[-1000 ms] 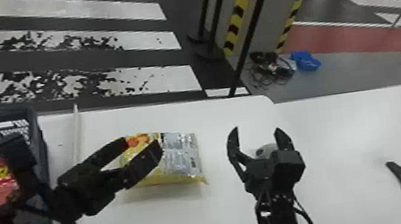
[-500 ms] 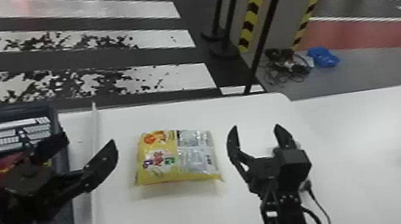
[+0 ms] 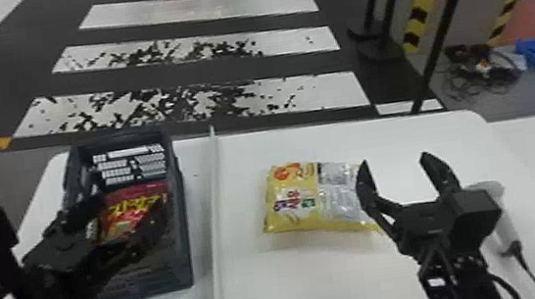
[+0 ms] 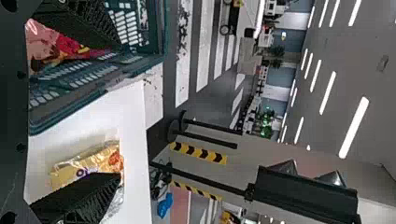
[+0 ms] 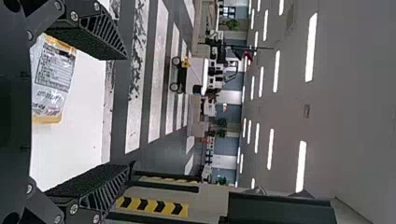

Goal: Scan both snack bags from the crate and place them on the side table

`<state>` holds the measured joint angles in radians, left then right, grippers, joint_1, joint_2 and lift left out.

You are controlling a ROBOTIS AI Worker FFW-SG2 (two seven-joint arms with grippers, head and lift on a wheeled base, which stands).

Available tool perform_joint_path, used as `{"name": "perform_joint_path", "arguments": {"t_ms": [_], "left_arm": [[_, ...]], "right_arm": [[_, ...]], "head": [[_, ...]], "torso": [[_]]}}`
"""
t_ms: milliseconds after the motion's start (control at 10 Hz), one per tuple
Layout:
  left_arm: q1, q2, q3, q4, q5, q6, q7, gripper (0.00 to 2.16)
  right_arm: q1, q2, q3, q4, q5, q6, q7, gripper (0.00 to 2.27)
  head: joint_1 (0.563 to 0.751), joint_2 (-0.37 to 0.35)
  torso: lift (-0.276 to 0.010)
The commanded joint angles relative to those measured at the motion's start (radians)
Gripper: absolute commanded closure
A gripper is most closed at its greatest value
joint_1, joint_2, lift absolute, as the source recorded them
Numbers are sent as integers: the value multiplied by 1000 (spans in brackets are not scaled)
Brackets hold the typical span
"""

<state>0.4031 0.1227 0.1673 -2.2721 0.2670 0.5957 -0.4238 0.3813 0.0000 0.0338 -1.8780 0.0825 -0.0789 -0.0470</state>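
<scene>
Left gripper [image 3: 134, 204], eight o'clock, fingers parted and empty at the red bag [image 3: 136, 194] in the crate [image 3: 146, 283]; right gripper [image 3: 394, 159], four o'clock, parted and empty beside the yellow bag. Yellow bag [image 3: 295, 202]: five o'clock, on table [image 3: 309, 284]. Assessed step: red-bag pickup. Next: lower, close squarely.

Yellow snack bag [image 3: 295, 197]: glossy, crinkled film, silvery panel reflective. Red snack bag [image 3: 133, 208]: shiny film. Crate [image 3: 184, 261]: rigid plastic, low sheen. White table [image 3: 309, 289]: smooth top, faint sheen. Scanner [image 3: 508, 223]: smooth, plastic-looking. Right gripper [image 3: 395, 162]: matt black, pads [image 5: 88, 182] rough-textured.
</scene>
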Motion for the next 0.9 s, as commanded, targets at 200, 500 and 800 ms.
{"name": "perform_joint_path", "arguments": {"t_ms": [200, 500, 800], "left_arm": [[49, -2, 55, -3, 11, 8, -4, 22], [62, -2, 74, 2, 9, 11, -3, 22], [62, -2, 74, 3, 9, 11, -3, 26]], "right_arm": [[-10, 1, 26, 0, -4, 14, 153, 208], [-53, 1, 34, 17, -72, 72, 292, 1544], [-94, 1, 35, 13, -70, 222, 331, 2260]], "head": [[695, 40], [695, 117], [695, 135]], "torso": [[-95], [-95], [-95]]}}
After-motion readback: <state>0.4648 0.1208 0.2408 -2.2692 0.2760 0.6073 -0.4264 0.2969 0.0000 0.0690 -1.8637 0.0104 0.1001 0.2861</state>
